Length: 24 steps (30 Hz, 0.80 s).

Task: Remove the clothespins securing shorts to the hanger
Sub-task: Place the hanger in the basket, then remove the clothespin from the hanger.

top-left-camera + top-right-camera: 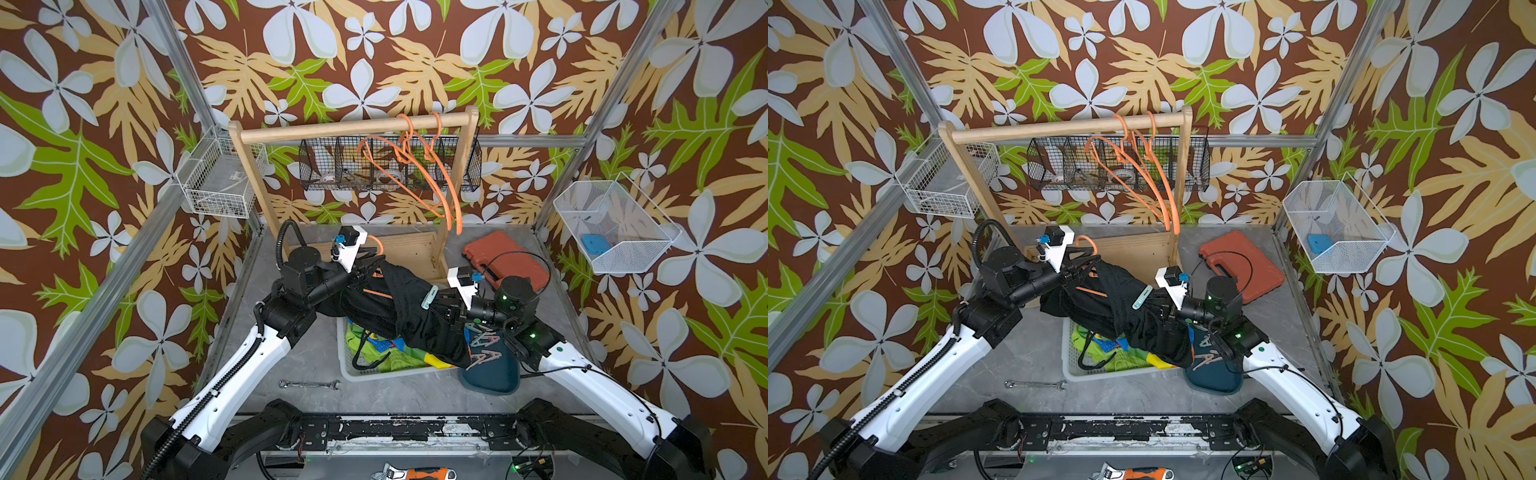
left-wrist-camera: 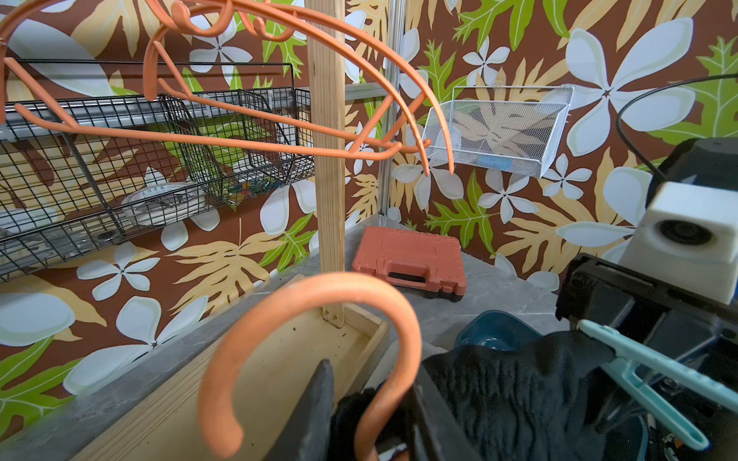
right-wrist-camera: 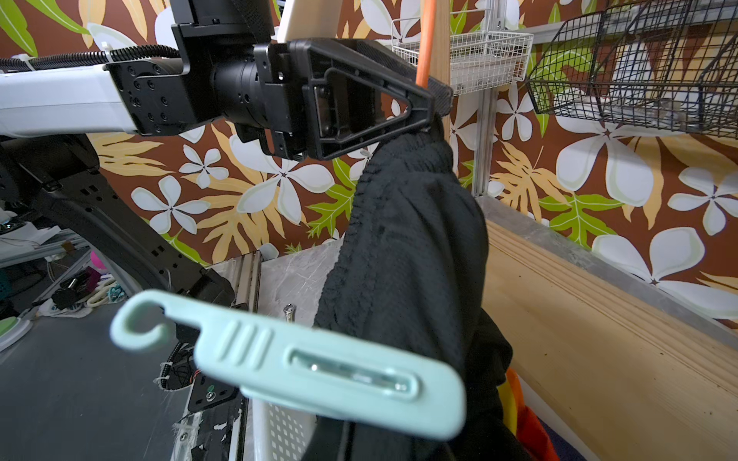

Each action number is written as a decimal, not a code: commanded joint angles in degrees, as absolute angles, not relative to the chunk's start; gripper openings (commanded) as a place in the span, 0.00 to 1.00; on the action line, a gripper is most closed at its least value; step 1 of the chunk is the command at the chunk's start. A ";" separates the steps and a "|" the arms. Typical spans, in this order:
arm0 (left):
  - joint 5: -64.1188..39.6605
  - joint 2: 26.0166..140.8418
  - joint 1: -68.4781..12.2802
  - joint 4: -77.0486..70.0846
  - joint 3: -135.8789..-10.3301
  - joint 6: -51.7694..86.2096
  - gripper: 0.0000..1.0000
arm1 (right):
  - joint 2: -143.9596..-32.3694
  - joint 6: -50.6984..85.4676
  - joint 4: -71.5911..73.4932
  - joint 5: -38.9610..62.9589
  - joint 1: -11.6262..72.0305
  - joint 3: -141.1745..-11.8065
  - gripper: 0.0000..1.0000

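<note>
The black shorts (image 1: 399, 307) (image 1: 1113, 307) (image 3: 407, 239) hang on an orange hanger (image 1: 376, 243) (image 2: 319, 295) held between both arms, above a white basket (image 1: 347, 368). My left gripper (image 1: 368, 266) (image 2: 371, 379) is closing on the hanger's neck below the hook, over the bunched waistband. A mint clothespin (image 1: 428, 297) (image 1: 1142, 297) (image 2: 647, 371) (image 3: 303, 367) sits against the shorts' other end. My right gripper (image 1: 444, 302) is shut on it; its fingers are hidden in the right wrist view. Several more clothespins (image 1: 484, 345) lie in a teal dish (image 1: 494, 376).
The basket holds lime green and colour-blocked shorts (image 1: 382, 355). A wooden rack (image 1: 353, 124) behind carries two bare orange hangers (image 1: 415, 166) in front of a black wire basket (image 1: 328, 166). A red case (image 1: 503, 257) lies back right and a wrench (image 1: 309, 384) near the front.
</note>
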<state>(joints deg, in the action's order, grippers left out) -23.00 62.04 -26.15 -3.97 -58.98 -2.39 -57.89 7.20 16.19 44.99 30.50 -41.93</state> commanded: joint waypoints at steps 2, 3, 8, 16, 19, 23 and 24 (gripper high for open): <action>-23.55 62.40 -26.27 -5.10 -59.77 -3.20 0.07 | -58.54 6.44 19.95 45.35 30.51 -42.71 0.00; -23.39 62.48 -26.28 -5.10 -59.70 -3.34 0.00 | -58.92 6.29 19.85 45.28 30.50 -42.96 0.00; -22.27 61.82 -26.24 -5.93 -58.07 -3.91 0.00 | -60.87 6.09 20.26 45.41 30.50 -43.84 0.00; -14.28 59.45 -26.21 -5.39 -55.77 -6.53 0.00 | -61.08 1.85 12.64 37.60 30.54 -46.25 0.41; -11.95 59.33 -26.26 -4.79 -55.14 -6.77 0.00 | -58.08 -0.89 6.76 28.44 30.51 -47.40 0.58; -9.53 59.73 -26.21 -4.10 -54.49 -7.46 0.00 | -52.52 -2.47 2.18 13.95 31.32 -47.10 0.67; -9.25 59.93 -26.17 -3.96 -54.41 -7.56 0.00 | -50.99 -3.12 1.51 10.83 32.08 -46.58 0.68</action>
<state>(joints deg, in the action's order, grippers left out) -12.01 59.72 -26.20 -2.79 -54.41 -6.76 -53.47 -0.58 5.54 23.86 31.11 -47.11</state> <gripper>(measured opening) 0.104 0.679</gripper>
